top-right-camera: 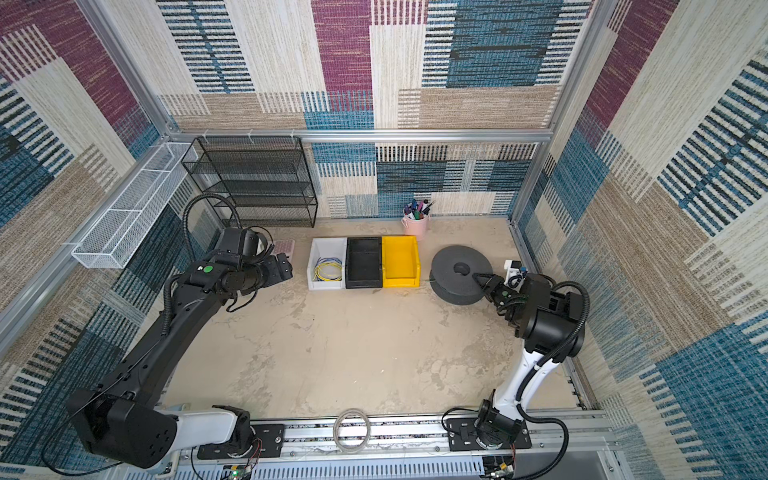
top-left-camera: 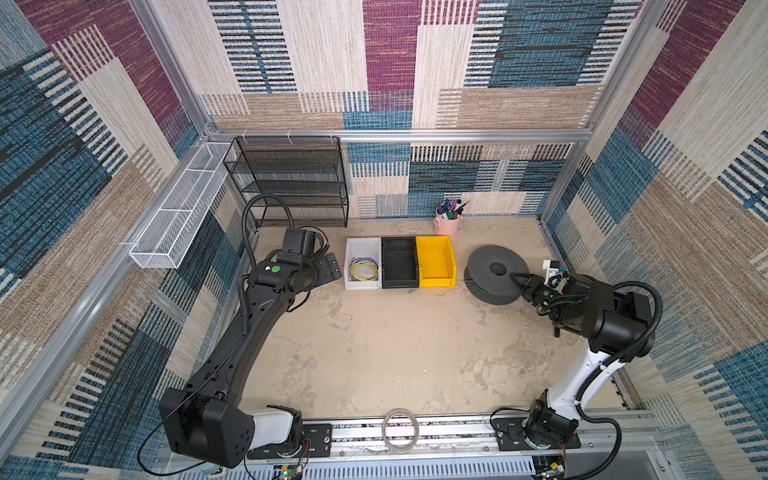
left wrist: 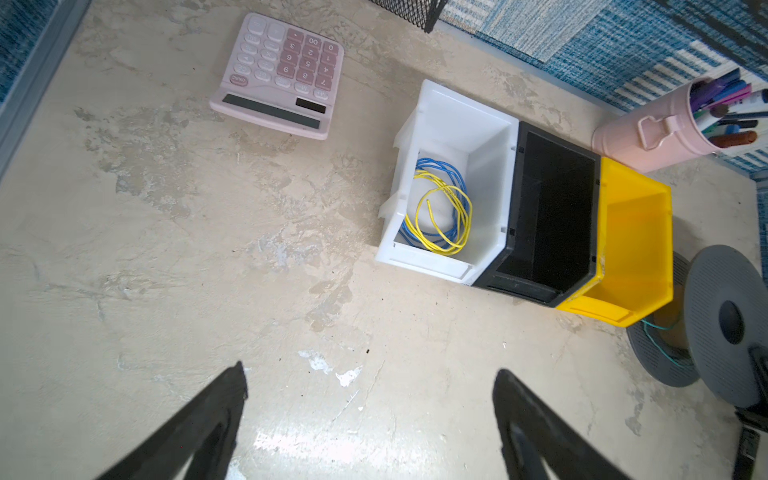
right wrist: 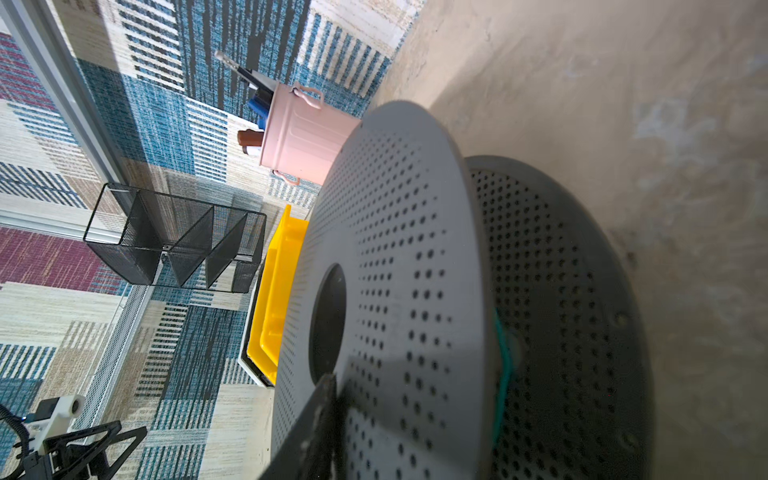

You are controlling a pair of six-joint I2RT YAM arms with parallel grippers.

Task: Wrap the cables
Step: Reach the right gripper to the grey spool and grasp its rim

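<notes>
The left end effector (left wrist: 370, 370) hangs released, fingers wide apart, above bare bench (left wrist: 208, 249). To its right, 2 thin cables (left wrist: 440, 208), 1 yellow and 1 blue, lie loosely looped together in the white bin (left wrist: 490, 137). Farther right, the right end effector (top-left-camera: 517, 278) meets the gray spool (top-left-camera: 484, 259); I cannot tell whether it is clenched.

Mottled beige counter (top-left-camera: 374, 353): black mesh rack (top-left-camera: 291, 183) in the back-left corner, pink calculator (left wrist: 282, 75) nearby. White plastic bin (top-left-camera: 353, 249), black plastic bin (top-left-camera: 400, 266) and yellow plastic bin (top-left-camera: 436, 262) touch in a row. Pink metal pen pot (top-left-camera: 448, 226) stands at the back edge, grey perforated spool (top-left-camera: 482, 262) toward the right edge.
</notes>
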